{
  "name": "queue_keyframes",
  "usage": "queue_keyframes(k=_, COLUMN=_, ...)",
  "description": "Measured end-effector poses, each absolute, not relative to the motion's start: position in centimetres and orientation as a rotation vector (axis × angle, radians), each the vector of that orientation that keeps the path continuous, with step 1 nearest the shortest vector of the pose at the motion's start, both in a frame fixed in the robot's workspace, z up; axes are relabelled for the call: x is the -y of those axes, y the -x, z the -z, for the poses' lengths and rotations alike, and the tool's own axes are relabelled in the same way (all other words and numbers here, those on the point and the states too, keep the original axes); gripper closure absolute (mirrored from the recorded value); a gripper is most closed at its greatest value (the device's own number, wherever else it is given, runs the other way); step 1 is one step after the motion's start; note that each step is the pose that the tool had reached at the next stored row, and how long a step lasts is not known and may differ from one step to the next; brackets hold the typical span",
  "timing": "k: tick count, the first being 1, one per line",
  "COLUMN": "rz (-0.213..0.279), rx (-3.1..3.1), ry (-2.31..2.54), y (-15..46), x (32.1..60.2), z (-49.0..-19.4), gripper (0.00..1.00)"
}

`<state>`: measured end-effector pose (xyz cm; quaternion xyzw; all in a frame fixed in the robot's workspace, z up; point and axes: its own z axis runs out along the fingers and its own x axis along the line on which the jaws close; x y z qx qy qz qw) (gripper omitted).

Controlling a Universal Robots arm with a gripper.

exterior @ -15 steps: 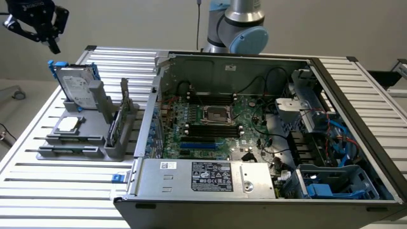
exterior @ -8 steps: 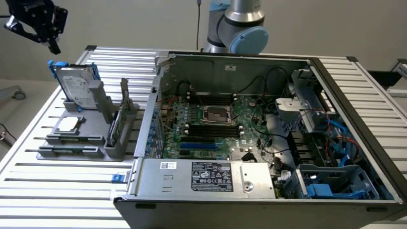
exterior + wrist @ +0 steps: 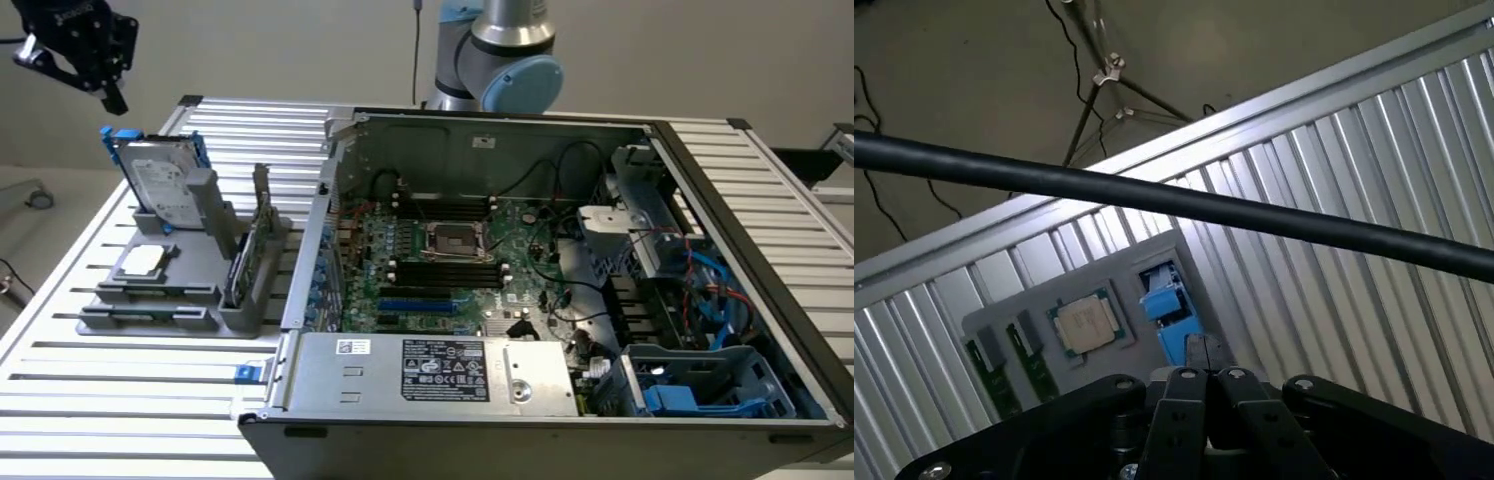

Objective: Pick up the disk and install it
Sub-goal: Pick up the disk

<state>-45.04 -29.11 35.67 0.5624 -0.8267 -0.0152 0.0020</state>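
Hanging well above the grey stand (image 3: 147, 315) on the ribbed bench (image 3: 134, 400), the gripper (image 3: 111, 97) has its fingers pressed together with nothing held between them. The disk (image 3: 160, 183) stands upright at the stand's far end, silver with a white label, untouched and apart from the gripper; in the wrist view its blue frame (image 3: 1164, 300) sits just past the closed fingertips. A square chip (image 3: 143, 262) lies flat on the stand, and an open computer case (image 3: 534, 445) sits beside the stand.
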Motion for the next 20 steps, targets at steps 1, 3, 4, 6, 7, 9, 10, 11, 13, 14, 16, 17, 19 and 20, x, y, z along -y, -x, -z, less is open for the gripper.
queue_keyframes(k=1, rz=0.047, rx=2.578, ry=-1.788, y=45.04, x=29.11, z=-35.65, gripper=0.89)
queue_keyframes(k=3, rz=0.046, rx=2.546, ry=-1.834, y=45.04, x=29.11, z=-35.63, gripper=0.89)
queue_keyframes(k=4, rz=0.045, rx=2.529, ry=-1.857, y=45.04, x=29.11, z=-35.61, gripper=0.89)
queue_keyframes(k=6, rz=0.043, rx=2.496, ry=-1.904, y=45.04, x=29.11, z=-35.59, gripper=0.89)
queue_keyframes(k=7, rz=0.041, rx=2.479, ry=-1.927, y=45.04, x=29.11, z=-35.58, gripper=0.89)
queue_keyframes(k=9, rz=0.037, rx=2.445, ry=-1.972, y=45.03, x=29.1, z=-35.57, gripper=0.89)
queue_keyframes(k=10, rz=0.035, rx=2.428, ry=-1.994, y=45.03, x=29.11, z=-35.57, gripper=0.89)
queue_keyframes(k=11, rz=0.033, rx=2.409, ry=-2.018, y=45.04, x=29.11, z=-35.57, gripper=0.89)
queue_keyframes(k=13, rz=0.028, rx=2.373, ry=-2.062, y=45.04, x=29.1, z=-35.56, gripper=0.89)
queue_keyframes(k=14, rz=0.026, rx=2.355, ry=-2.084, y=45.03, x=29.11, z=-35.56, gripper=0.89)
queue_keyframes(k=16, rz=0.021, rx=2.317, ry=-2.127, y=45.04, x=29.11, z=-35.56, gripper=0.89)
queue_keyframes(k=17, rz=0.018, rx=2.299, ry=-2.149, y=45.04, x=29.11, z=-35.57, gripper=0.89)
queue_keyframes(k=19, rz=0.013, rx=2.26, ry=-2.191, y=45.03, x=29.11, z=-35.56, gripper=0.89)
queue_keyframes(k=20, rz=0.011, rx=2.24, ry=-2.212, y=45.04, x=29.11, z=-35.57, gripper=0.89)
